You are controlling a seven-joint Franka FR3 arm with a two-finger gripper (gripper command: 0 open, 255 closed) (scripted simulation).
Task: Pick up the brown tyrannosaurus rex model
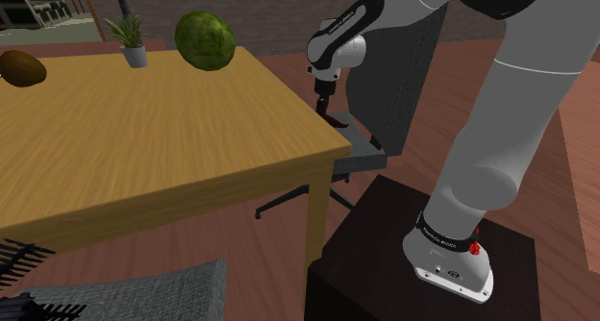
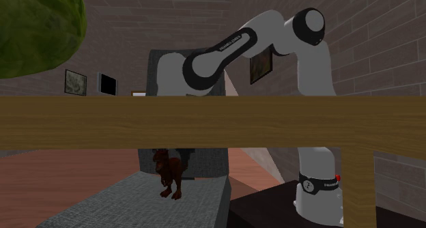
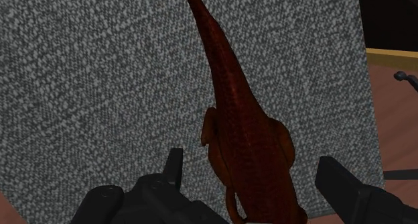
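Just below the edge of the wooden table (image 1: 144, 146), we see the brown dinosaur (image 2: 169, 173) standing upright on its two legs on the grey fabric seat (image 2: 123, 199) of a chair by the table's corner. In the shoulder view, the white arm rises from its dark stand (image 1: 385, 261), arches over, and points its gripper (image 1: 324, 105) down just off that corner, right above the seat. A sliver of the dinosaur shows beneath it. In the wrist view, looking along the gripper, we see its two black fingers (image 3: 175, 163) standing apart, one on each side of the dinosaur's body. There is a small gap on both sides, so nothing is clasped. The scaly red-brown tail runs straight away from the gripper across the speckled grey fabric. On the tabletop, well apart from the gripper, sit a rough green ball (image 1: 205, 40) and a small plant (image 1: 130, 36) in a white pot beside it. A brown oval thing (image 1: 21, 67) lies at the shoulder view's far left edge
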